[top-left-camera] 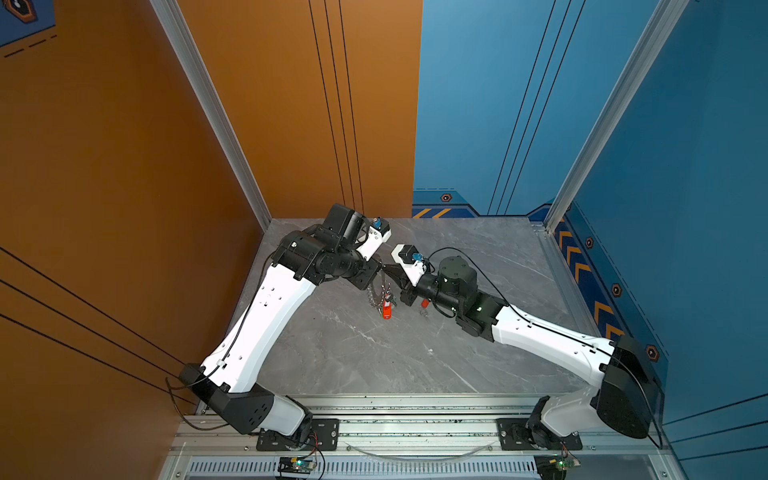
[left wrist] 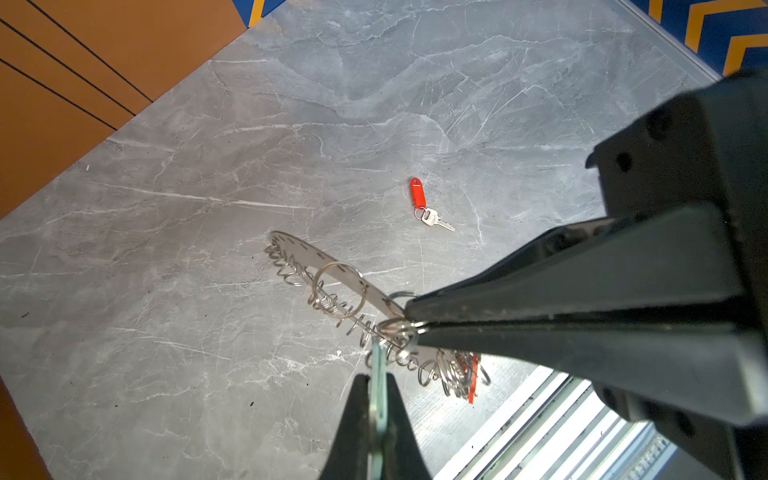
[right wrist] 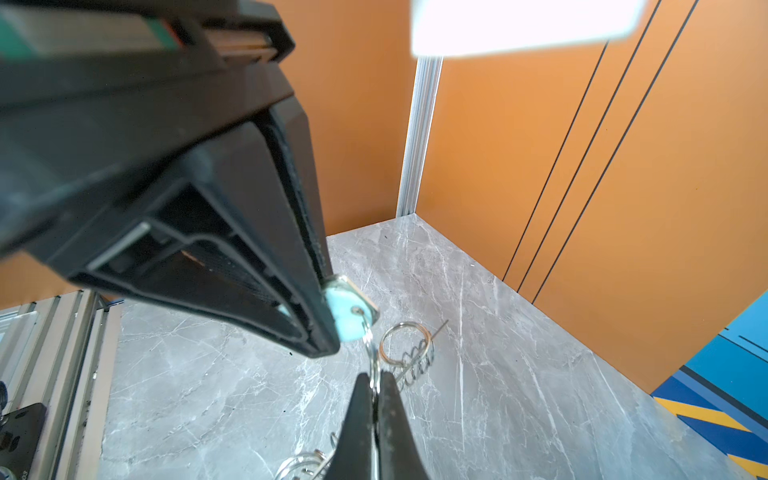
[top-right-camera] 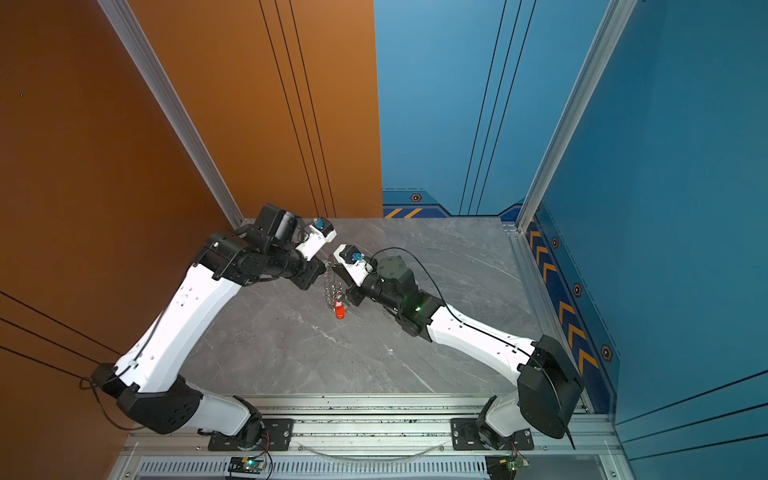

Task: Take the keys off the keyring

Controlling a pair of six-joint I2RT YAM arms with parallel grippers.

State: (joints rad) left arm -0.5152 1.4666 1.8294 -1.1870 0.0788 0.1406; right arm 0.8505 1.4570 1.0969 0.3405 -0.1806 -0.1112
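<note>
1. Grey marble tabletop (top-left-camera: 374, 353), with an orange wall (top-left-camera: 124, 166) on the left and a blue wall (top-left-camera: 685, 166) on the right; both arms meet above its middle.
2. Right end effector (left wrist: 415, 325): clamped on the keyring (left wrist: 299, 251), at one of the split rings (left wrist: 291, 270). The disc hangs tilted below the grip. Cannot tell whether its low end touches the tabletop.
3. Left end effector (right wrist: 328, 320): pinching a pale mint tag (right wrist: 347, 318), nearly tip to tip with the right one. The tag's wire loop runs to the gripped spot.
4. Hanging red tag (top-left-camera: 387, 311) sits among the rings at the keyring's low end.
5. Loose red-tagged key (left wrist: 417, 193) lies flat on the tabletop, apart from the keyring and partly under the right wrist in a top view.
</note>
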